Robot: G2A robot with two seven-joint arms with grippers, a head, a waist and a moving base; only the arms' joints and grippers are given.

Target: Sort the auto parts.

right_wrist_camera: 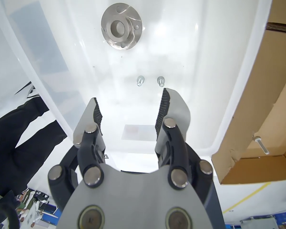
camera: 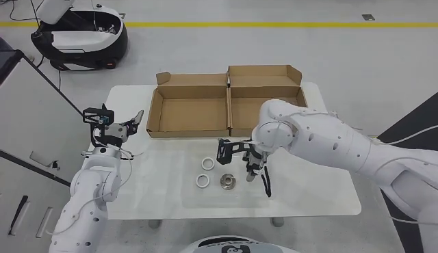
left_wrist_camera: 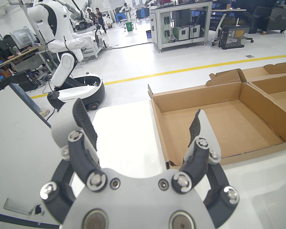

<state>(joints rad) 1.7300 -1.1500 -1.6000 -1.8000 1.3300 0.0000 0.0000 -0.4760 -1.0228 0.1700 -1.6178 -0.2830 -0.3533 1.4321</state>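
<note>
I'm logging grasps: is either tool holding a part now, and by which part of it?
Nothing is held. The left tool is open and empty; the right tool is open too, near two bolts.

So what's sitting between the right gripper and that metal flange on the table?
Two small bolts lie side by side on the table between the right gripper and the metal flange, nearer the gripper, as the right wrist view shows.
</note>
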